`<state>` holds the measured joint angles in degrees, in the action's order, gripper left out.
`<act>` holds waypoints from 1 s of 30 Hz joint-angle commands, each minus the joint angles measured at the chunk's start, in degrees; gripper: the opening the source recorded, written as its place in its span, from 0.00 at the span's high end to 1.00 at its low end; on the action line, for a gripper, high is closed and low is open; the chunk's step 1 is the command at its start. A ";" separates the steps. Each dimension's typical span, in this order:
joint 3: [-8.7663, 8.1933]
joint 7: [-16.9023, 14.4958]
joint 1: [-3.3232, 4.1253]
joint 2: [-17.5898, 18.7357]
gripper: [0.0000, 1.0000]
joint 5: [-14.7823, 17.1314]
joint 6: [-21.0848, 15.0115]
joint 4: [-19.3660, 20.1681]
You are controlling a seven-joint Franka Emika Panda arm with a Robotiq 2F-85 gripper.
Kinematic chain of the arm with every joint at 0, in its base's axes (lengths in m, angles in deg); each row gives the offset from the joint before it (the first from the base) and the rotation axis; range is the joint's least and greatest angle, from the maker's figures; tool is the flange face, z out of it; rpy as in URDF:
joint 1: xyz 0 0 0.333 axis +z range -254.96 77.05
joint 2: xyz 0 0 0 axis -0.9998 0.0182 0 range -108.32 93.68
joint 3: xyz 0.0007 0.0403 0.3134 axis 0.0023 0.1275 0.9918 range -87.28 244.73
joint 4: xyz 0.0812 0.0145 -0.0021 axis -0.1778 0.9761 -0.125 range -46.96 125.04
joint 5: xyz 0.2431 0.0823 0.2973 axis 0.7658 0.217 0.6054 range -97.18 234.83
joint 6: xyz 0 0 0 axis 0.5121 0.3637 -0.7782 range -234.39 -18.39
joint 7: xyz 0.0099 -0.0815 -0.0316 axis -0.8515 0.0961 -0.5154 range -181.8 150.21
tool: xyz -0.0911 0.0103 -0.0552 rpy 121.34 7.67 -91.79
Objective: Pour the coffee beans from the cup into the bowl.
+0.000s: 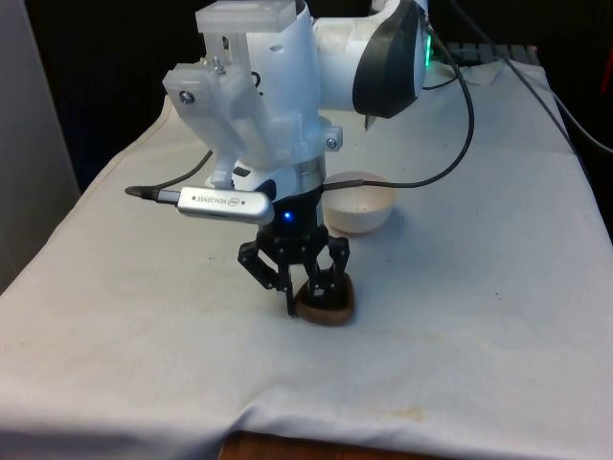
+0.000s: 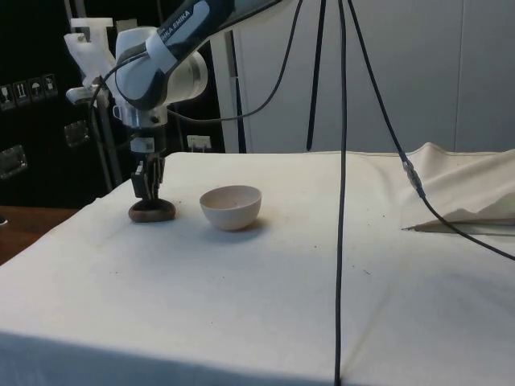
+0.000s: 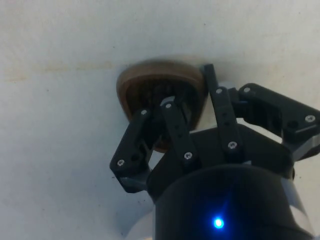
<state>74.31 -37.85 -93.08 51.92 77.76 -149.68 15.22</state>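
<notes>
The black two-finger gripper [image 1: 308, 287] stands over a low brown wooden cup [image 1: 329, 305] — fingers pinching its rim. A pale round ceramic bowl [image 2: 232, 207] sits near — upright, apart.

Low brown wooden cup [image 1: 326, 303] on white cloth-covered table [image 1: 479, 335], toward the near edge in the front view. Round pale ceramic bowl [image 1: 358, 203] behind the cup, slightly to the front view's right, near but apart. Black two-finger gripper [image 1: 305, 287] directly above the cup, one finger inside, one outside the wall. Black cable [image 2: 342, 193] hanging in front in the side view.
</notes>
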 commanded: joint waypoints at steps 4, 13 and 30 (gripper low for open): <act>0.00 0.00 0.06 0.00 0.94 0.00 -0.06 0.00; -0.17 1.26 0.34 -2.69 0.94 0.06 -0.34 2.46; 0.00 2.69 0.52 -7.51 0.94 0.00 0.40 7.05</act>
<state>74.31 -35.16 -92.57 44.41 77.76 -149.28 22.26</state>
